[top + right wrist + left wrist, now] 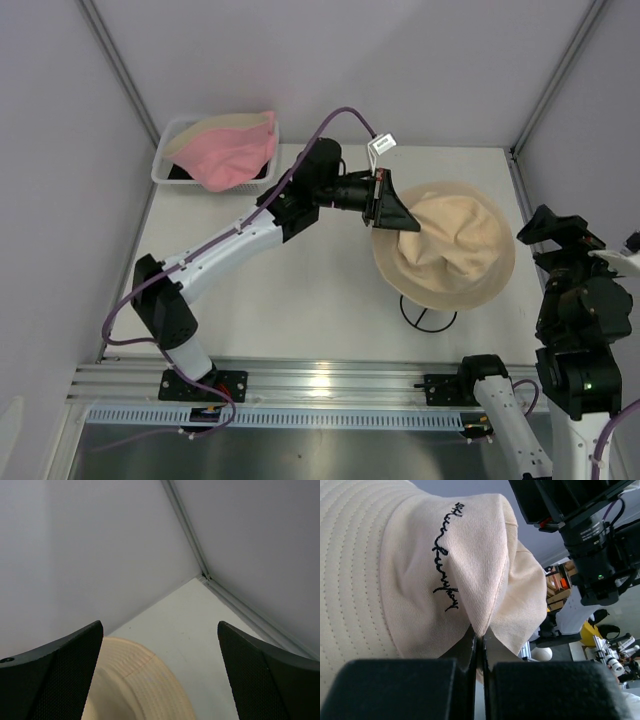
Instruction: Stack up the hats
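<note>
1 cream hat sits pinched in the left gripper.

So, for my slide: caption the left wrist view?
Left end effector pinches a fold of the cream hat near its black script embroidery.

– What is at ten o'clock on the worktop?
– A white basket with little holes, right in the corner.
– And at four o'clock?
– A black wire stand. Its round foot sits flat on the worktop.
– And at six o'clock?
– A shiny metal rail along the near edge.
</note>
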